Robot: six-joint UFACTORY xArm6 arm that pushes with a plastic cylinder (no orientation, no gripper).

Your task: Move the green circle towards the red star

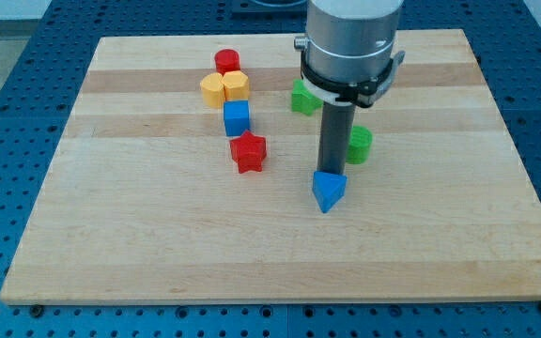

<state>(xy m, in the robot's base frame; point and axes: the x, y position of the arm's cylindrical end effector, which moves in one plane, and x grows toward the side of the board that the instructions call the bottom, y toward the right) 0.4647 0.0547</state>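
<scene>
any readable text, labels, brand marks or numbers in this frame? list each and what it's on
None readable. The wooden board, the blocks, such as the green circle and red star, and the arm's grey housing carry no visible text, labels, logos or numbers. My tip sits just above the blue triangular block, also unmarked.

Two red blocks [227, 61] [248, 152], two yellow [213, 90] [236, 85], two blue [237, 119] [328, 192], two green [302, 98] [359, 145].

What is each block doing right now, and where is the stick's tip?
my tip: down at the blue triangle's top edge.
green circle: flat, partly behind the rod.
red star: flat, alone.
blue triangle: flat, at my tip.
blue cube: flat, above the star.
green block: partly hidden.
two yellow blocks: touching.
red cylinder: upright.
</scene>
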